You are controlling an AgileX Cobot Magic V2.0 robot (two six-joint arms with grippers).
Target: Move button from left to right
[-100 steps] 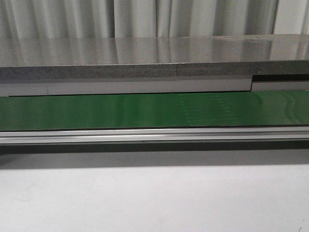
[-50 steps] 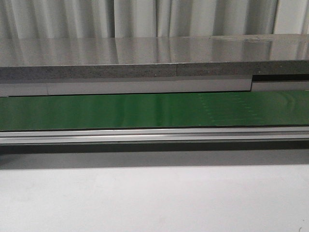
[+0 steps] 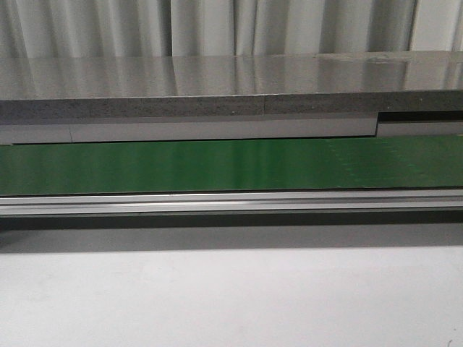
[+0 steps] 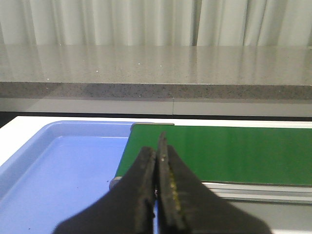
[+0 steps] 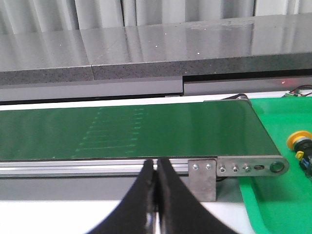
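A button (image 5: 298, 140) with a round yellow cap on a dark body lies on the green tray (image 5: 278, 200), just past the conveyor's end, at the edge of the right wrist view. My right gripper (image 5: 156, 164) is shut with nothing in it, in front of the belt's metal rail and well away from the button. My left gripper (image 4: 157, 146) is also shut and empty, held over the seam between the blue tray (image 4: 63, 170) and the green belt (image 4: 234, 151). No button shows in the blue tray or on the belt. Neither gripper appears in the front view.
The green conveyor belt (image 3: 217, 165) runs across the front view behind a silver rail (image 3: 231, 202). A grey stone counter (image 3: 217, 79) and curtains stand behind it. A metal bracket (image 5: 202, 178) sits at the belt's end. White tabletop (image 3: 231, 296) lies in front.
A faint dotted pattern on the belt surface has drifted to the right across the front view frames. Nothing else differs.
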